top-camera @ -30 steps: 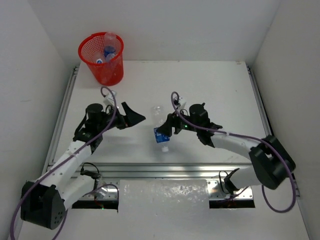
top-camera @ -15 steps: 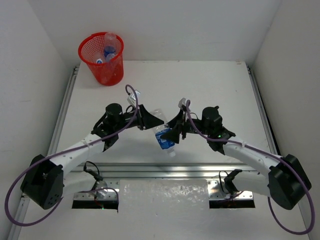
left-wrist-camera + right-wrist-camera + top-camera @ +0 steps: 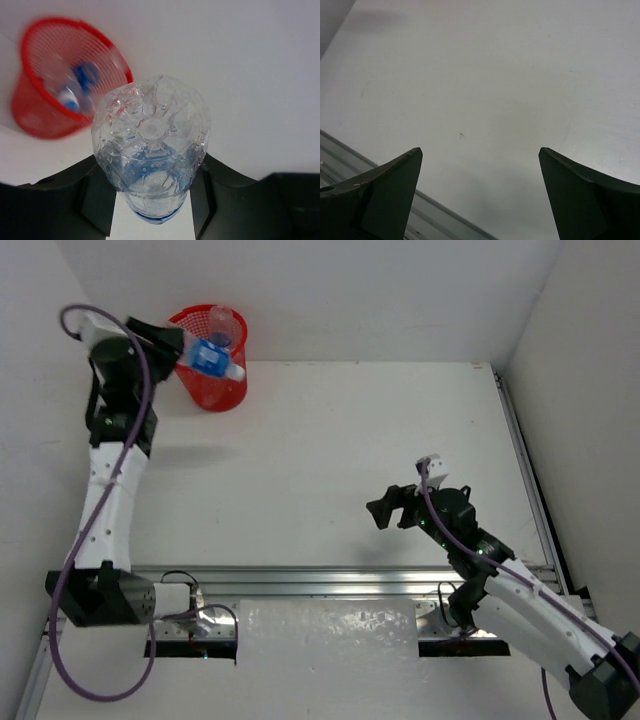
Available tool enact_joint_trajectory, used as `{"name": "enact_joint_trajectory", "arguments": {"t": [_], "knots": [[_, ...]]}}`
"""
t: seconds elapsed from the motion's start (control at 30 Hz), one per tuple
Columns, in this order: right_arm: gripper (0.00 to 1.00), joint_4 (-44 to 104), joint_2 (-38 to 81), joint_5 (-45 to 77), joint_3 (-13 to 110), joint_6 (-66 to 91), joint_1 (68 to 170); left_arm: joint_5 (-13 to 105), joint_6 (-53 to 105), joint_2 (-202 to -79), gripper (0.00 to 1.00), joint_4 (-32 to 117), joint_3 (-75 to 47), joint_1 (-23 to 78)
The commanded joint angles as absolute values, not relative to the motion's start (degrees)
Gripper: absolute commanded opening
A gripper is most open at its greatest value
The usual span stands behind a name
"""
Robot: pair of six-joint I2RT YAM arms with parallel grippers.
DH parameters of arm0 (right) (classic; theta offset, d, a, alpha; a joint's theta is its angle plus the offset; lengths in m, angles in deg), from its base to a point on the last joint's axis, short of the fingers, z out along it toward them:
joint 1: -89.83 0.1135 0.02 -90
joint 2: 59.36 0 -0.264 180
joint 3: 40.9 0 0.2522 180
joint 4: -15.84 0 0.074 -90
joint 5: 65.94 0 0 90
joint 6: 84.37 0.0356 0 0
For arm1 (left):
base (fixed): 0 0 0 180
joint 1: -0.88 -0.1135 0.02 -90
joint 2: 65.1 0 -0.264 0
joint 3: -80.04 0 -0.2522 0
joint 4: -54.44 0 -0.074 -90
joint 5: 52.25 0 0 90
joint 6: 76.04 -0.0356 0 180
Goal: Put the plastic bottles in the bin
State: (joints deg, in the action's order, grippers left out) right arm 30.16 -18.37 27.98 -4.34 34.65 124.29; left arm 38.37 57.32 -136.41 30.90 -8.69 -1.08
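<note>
Bright, even light is filling the views. Soft shadows are lying on the table (image 3: pixel 330 420). The bin (image 3: pixel 35 117) is appearing blurred in the left wrist view.

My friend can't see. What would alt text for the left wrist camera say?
A clear plastic bottle, seen base-on, is clamped in the left gripper. Beyond it, blurred, is a red mesh bin with bottles inside.

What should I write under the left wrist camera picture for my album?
The left end effector holds a clear bottle, with the red bin beyond it.
</note>
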Motion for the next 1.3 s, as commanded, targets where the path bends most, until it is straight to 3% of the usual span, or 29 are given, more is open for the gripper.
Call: {"name": "enact_joint_trajectory", "arguments": {"t": [0.0, 0.2, 0.3, 0.33, 0.4, 0.47, 0.5, 0.53, 0.57, 0.6, 0.9, 1.03, 1.13, 1.27], "knots": [[0.99, 37.0, -25.9, 31.5, -6.4, 41.0, 124.6, 23.5, 58.9, -146.9, 0.0, 22.9, 5.1, -9.2], [0.99, 40.1, -31.8, 18.1, -8.9, 46.7, 124.6, 21.2, 54.7, -170.3, 0.0, 29.7, 26.1, -14.2], [0.99, 43.8, -34.5, 17.6, -8.7, 46.7, 124.6, 19.9, 54.1, -178.5, 0.14, 29.9, 34.1, -14.2], [0.99, 43.9, -35.4, 17.6, -8.8, 46.8, 124.6, 20.9, 54.3, -179.4, 0.25, 31.4, 34.1, -14.1], [0.99, 43.8, -38.0, 17.5, -8.8, 47.0, 124.6, 23.0, 55.6, -182.5, 0.36, 37.2, 34.6, -14.1], [0.99, 43.9, -38.5, 17.5, -7.9, 46.5, 124.6, 26.7, 54.6, -188.9, 0.36, 35.9, 40.4, -13.9], [0.99, 44.5, -38.4, 17.6, -7.3, 46.2, 124.6, 27.4, 54.0, -191.6, 0.38, 34.0, 49.7, -13.1], [0.99, 44.9, -37.8, 17.8, -6.1, 45.5, 124.6, 28.9, 53.6, -195.3, 0.59, 32.9, 53.8, -12.9], [0.99, 45.4, -37.1, 17.8, -5.6, 45.1, 124.6, 30.3, 53.7, -194.7, 0.86, 35.0, 53.0, -12.7], [0.99, 45.6, -36.7, 17.7, -5.3, 44.7, 124.6, 30.9, 54.0, -193.4, 0.99, 37.4, 50.7, -12.7], [0.99, 40.6, -31.2, 15.8, -6.8, 45.4, 124.6, 38.1, 49.7, -189.9, 1.0, 41.7, 53.5, -11.1], [0.99, 39.6, -29.8, 15.9, -7.2, 44.8, 124.6, 40.6, 51.8, -184.0, 1.0, 34.7, 51.2, -11.2], [0.99, 43.3, -29.2, 20.8, -3.7, 41.2, 124.6, 40.7, 52.5, -172.9, 1.0, 26.6, 40.7, -10.6], [0.99, 53.6, -26.9, 31.2, 3.3, 36.9, 124.6, 38.0, 48.8, -156.4, 1.0, 21.9, 14.5, -7.2]]}}
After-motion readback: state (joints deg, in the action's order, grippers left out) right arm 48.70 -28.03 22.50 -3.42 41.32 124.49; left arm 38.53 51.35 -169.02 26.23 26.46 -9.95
